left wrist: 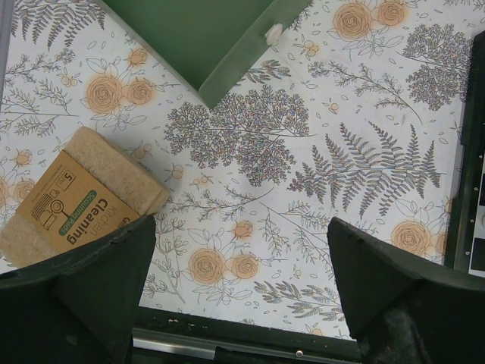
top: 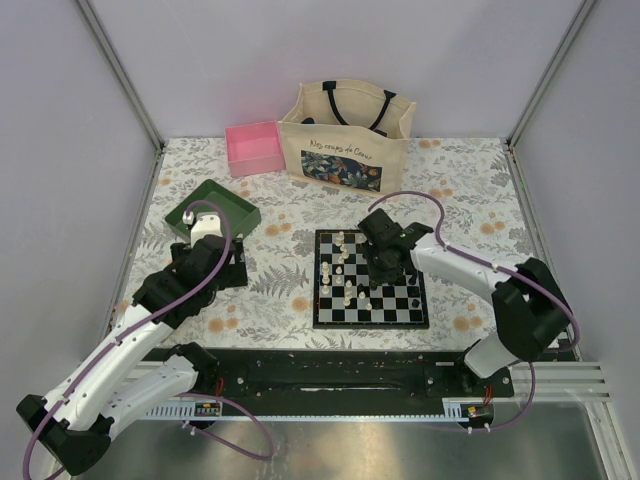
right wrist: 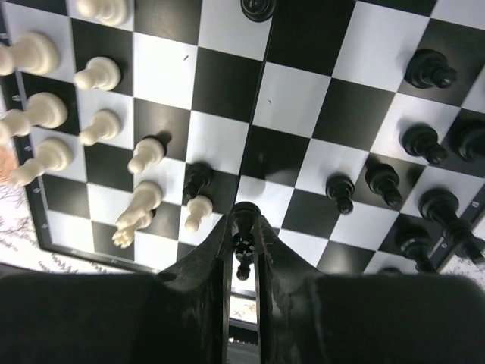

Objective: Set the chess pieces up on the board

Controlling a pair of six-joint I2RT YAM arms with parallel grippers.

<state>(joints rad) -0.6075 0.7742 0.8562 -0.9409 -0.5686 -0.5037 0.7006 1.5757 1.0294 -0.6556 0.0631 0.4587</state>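
Black chess piece [right wrist: 244, 244] clamped in right hand [right wrist: 244, 226] over board [right wrist: 292, 98], centre squares free; left hand [left wrist: 241, 235] spread.

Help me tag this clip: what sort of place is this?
Probably a robot lab test cell: left arm and right arm bolted to a rail, plain panels on metal framing around the table, staged props like the board and tote bag.

Plain pale walls [top: 330, 60] with metal corner posts [top: 120, 72] enclose a floral-print tablecloth [top: 460, 180], seemingly evenly lit.
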